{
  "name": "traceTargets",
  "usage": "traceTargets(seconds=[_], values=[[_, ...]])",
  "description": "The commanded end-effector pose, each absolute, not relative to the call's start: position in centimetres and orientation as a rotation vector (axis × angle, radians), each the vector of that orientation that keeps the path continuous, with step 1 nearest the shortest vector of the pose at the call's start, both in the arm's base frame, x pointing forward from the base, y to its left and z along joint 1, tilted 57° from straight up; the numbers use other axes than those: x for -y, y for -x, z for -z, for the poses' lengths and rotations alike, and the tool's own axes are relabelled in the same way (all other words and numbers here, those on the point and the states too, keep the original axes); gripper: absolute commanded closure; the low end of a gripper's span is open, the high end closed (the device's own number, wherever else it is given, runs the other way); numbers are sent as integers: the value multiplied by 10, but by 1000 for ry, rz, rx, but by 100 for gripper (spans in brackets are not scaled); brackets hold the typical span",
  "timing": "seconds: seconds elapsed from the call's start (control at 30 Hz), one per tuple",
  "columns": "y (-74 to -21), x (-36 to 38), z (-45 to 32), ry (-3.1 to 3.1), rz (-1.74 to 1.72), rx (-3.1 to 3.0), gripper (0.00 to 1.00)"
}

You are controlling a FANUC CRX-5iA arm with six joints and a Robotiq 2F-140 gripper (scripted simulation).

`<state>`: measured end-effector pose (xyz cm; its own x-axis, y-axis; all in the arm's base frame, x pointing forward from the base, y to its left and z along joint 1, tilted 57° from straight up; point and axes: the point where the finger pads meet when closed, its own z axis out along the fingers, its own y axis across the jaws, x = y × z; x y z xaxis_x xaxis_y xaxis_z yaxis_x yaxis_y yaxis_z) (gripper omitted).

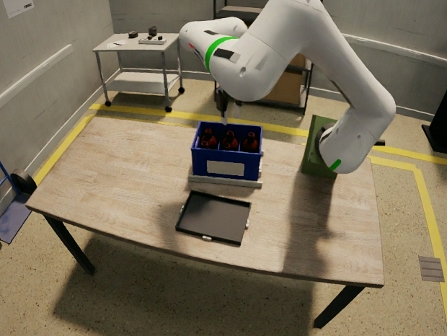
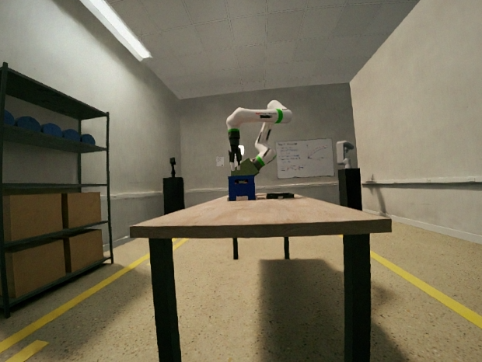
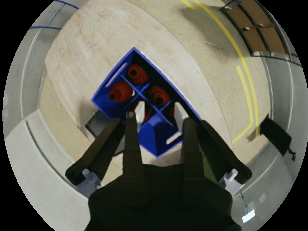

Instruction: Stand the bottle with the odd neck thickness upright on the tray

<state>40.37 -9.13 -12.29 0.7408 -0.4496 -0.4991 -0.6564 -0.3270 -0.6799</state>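
A blue crate [image 1: 202, 162] [image 2: 241, 187] [image 3: 108, 85] stands at the back middle of the wooden table [image 1: 108, 169]. Several brown bottles stand upright in it, among them the ones at the back left [image 1: 208, 138] [image 3: 120, 91], the middle [image 1: 229, 140] and the right [image 1: 249, 141]. At this size I cannot tell their necks apart. A black tray [image 1: 213, 216] [image 2: 279, 195] lies flat and empty in front of the crate. My gripper [image 1: 227, 117] [image 2: 234, 165] [image 3: 159, 108] hangs above the crate's back edge. Its fingers stand partly open with nothing between them.
A grey strip [image 1: 224, 180] lies under the crate's front edge. The arm's green base block [image 1: 315, 148] stands on the table to the right of the crate. A metal cart [image 1: 140, 43] stands behind the table, and a shelf rack [image 2: 50, 186] stands along one wall.
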Motion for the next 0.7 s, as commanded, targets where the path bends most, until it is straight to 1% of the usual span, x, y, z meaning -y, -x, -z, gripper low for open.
traceTargets(seconds=[0.0,0.67], values=[[-404,92,123,1980,-270,-841,56],[-405,87,126,1980,-270,-841,56]])
